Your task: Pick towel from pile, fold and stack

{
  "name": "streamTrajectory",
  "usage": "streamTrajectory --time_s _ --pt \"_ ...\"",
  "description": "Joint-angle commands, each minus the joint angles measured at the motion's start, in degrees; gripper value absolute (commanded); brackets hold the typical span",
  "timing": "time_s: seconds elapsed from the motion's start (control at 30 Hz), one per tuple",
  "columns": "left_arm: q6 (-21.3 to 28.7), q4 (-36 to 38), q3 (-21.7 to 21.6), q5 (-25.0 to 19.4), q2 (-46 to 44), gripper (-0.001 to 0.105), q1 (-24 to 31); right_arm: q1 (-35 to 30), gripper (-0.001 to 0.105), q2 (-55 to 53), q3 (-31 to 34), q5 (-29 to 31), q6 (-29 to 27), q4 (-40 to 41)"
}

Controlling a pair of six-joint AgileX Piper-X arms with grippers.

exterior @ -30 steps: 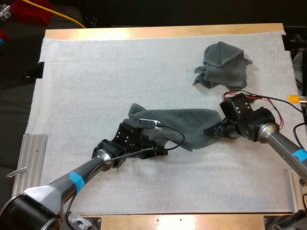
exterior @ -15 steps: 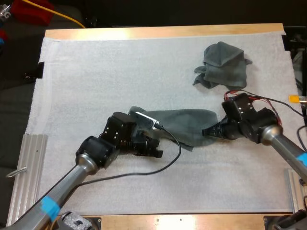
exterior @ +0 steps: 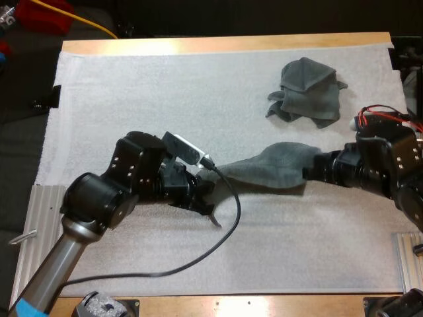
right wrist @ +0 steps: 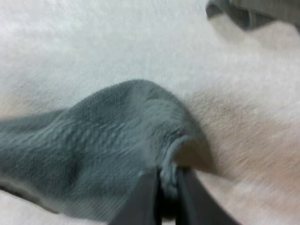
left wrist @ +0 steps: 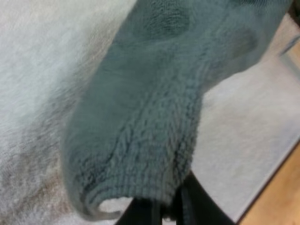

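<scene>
A dark grey-green towel (exterior: 271,166) hangs stretched between my two grippers above the middle of the white mat (exterior: 132,99). My left gripper (exterior: 210,183) is shut on its left end, and the left wrist view shows the towel (left wrist: 140,117) bunched over the left gripper (left wrist: 164,211). My right gripper (exterior: 314,170) is shut on the right end; its fingers pinch a fold of the towel (right wrist: 93,154) at the right gripper (right wrist: 167,187). A second, crumpled towel (exterior: 306,89) lies at the far right of the mat, and its edge (right wrist: 248,11) shows beyond the held one.
Metal rails lie at the table's left edge (exterior: 39,218) and right edge (exterior: 404,254). A black cable (exterior: 225,224) from my left arm loops over the mat in front of the held towel.
Both arms have pulled apart and risen: the left gripper moved left, the right gripper moved right. The towel between them went from lying flat on the mat to a taut, narrow band.
</scene>
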Motion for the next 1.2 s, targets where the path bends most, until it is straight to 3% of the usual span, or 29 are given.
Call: streamTrajectory --time_s 0.0,0.13,0.23,0.5,0.67,0.77,0.87,1.07,1.17 --pt "-0.6 1.4 -0.8 2.1 -1.3 0.0 -0.3 1.5 0.001 -0.8 -0.8 -0.3 1.0 1.3" --pt "-0.4 5.5 -0.8 2.8 -3.1 0.0 -2.5 8.9 0.001 -1.2 -3.3 7.4 3.7 6.4" --pt "-1.2 6.3 -0.8 2.7 -3.8 0.0 -5.7 12.6 0.001 -1.3 -4.7 9.5 4.6 9.1" --pt "-2.6 13.9 -0.8 -5.1 -5.6 0.0 -13.3 22.3 0.001 -1.4 -6.4 11.0 9.0 17.7" --pt "-3.6 17.3 -0.7 -9.0 -6.5 0.0 -15.6 28.0 0.001 -1.4 -6.3 15.8 11.9 21.4" --pt "-3.4 16.8 1.8 -10.9 -6.5 0.0 -15.4 28.7 0.001 -1.4 -4.5 16.8 13.0 19.4" --pt "-4.1 14.4 5.8 -10.9 -6.5 0.0 -15.1 27.1 0.001 -0.6 0.5 16.7 13.2 12.4" --pt "-4.0 8.0 8.3 -10.8 -4.6 0.0 -9.8 22.4 0.001 3.0 1.2 16.2 13.0 7.5" --pt "-2.3 6.2 8.3 -8.1 -1.7 0.0 -6.8 20.0 0.001 5.5 1.2 15.1 13.0 6.1"
